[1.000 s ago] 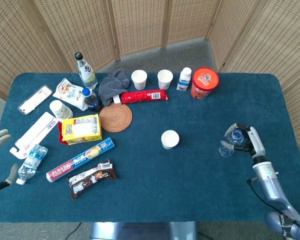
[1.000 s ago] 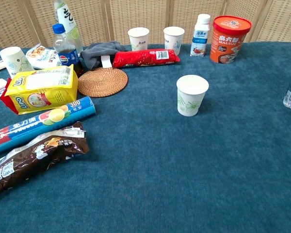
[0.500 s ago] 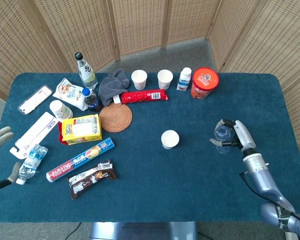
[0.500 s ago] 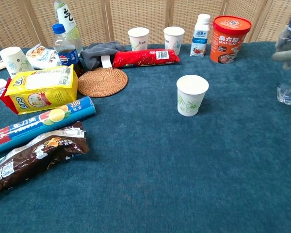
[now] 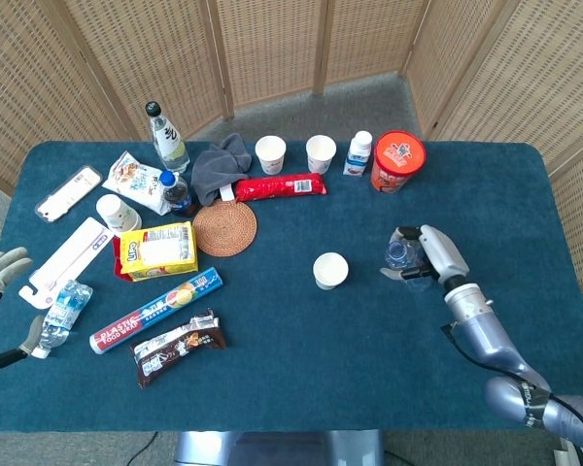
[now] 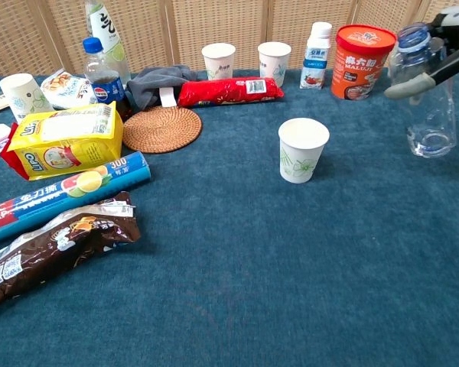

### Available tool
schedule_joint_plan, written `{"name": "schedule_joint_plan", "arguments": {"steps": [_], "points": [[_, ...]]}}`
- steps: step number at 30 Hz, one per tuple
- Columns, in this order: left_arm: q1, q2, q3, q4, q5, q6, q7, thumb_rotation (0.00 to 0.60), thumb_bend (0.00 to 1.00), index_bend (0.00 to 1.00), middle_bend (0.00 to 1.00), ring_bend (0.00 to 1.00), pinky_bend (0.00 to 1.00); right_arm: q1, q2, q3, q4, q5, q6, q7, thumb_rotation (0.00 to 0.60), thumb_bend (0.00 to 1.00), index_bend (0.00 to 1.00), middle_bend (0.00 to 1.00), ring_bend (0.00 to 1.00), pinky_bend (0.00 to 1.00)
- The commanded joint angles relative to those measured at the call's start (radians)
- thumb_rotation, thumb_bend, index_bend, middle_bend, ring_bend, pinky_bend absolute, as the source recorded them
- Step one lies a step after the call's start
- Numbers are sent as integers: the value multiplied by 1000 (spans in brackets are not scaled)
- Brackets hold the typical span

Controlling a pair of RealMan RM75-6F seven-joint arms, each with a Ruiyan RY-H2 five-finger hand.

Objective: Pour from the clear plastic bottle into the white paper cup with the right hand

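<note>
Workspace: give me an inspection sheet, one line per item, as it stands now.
Surface: blue cloth table.
Job's things: clear plastic bottle upright, cap on, held by right hand; white paper cup upright at mid-table, apart from the bottle.
Clutter: three paper cups, red tub, woven coaster, yellow packet, plastic wrap box, chocolate bar, lying water bottle.
Hands: right hand grips the bottle; left hand holds nothing, fingers apart, at the table's left edge.
Cables: thin dark cable along the right forearm.
Surroundings: wicker screens behind.
</note>
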Motion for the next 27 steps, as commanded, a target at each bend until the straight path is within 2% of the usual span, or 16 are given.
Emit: {"name": "schedule_joint_plan", "arguments": {"steps": [1,7,16,27], "points": [[1,0,1,1,1,2,1,454,503,131,131,99,69,16,-12,-4,6,-3,-9,-24,600,232,713,690,540,594],[2,-5,2,4,0,2,3,453,504,131,131,98,69,56,-30,-13,14,-3,-38,-82,600,232,709,689,540,594],[-2,-17,5,13,-2,-5,4,454,504,131,132,98,68,128,-46,-14,28,56,-70,-214,600,232,707,689,547,594],[-5,-33,9,33,-5,-14,-6,459,504,131,132,98,68,220,-68,-50,44,170,-66,-461,600,233,706,689,553,593]]}}
